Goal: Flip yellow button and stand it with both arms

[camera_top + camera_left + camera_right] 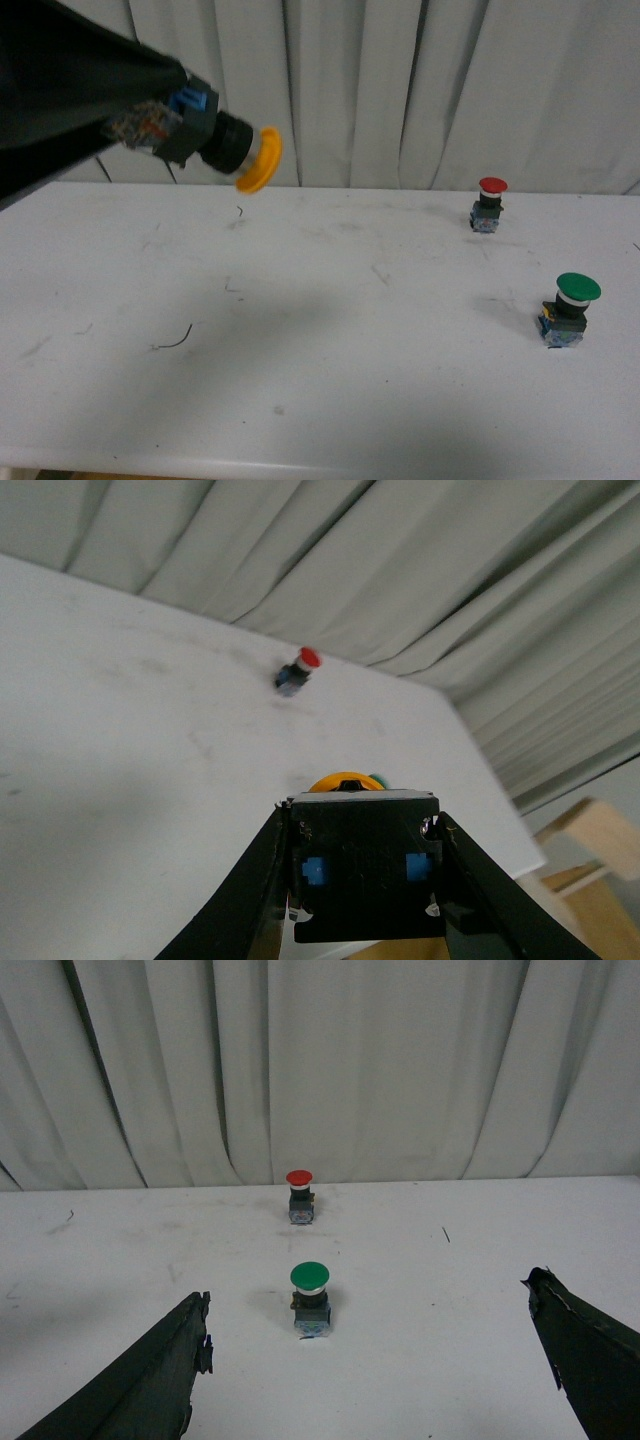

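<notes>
Pointing sideways in left tool [362,820], yellow button [240,150], black collar

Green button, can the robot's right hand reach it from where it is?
Probably yes. The right hand is open and empty, the green button stands straight ahead of it, and only bare table lies between them. The red button sits farther back.

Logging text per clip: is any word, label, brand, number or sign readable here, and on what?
None can be read.
The yellow button, held in the left gripper: no legible marking.
The red button and green button: bases too small and blurred to tell.
The table and curtain: no text.
</notes>
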Available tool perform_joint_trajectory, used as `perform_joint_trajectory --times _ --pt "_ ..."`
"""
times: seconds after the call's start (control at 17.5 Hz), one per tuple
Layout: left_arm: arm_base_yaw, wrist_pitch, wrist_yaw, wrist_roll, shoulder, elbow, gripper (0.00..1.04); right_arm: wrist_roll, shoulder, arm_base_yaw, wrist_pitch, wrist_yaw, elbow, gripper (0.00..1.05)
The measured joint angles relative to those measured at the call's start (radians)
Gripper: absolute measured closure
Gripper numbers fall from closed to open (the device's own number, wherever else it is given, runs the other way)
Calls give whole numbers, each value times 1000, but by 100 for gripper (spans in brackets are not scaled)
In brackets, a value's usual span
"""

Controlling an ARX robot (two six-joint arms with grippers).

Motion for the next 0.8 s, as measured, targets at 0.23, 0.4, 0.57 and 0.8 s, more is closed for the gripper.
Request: perform_joint_trajectory --times 0.23,0.4,0.57,0.8 --pt "60 400 122 -286 123 -89 69 0 0 0 0 0 0 6" --pt "33 629 124 -423 163 -109 69 0 0 0 0 0 0 6" --pt "-16 631 93 -466 164 -100 69 0 0 0 0 0 0 6" --pt "-53 629 85 -464 200 -101 69 0 0 0 0 0 0 6"
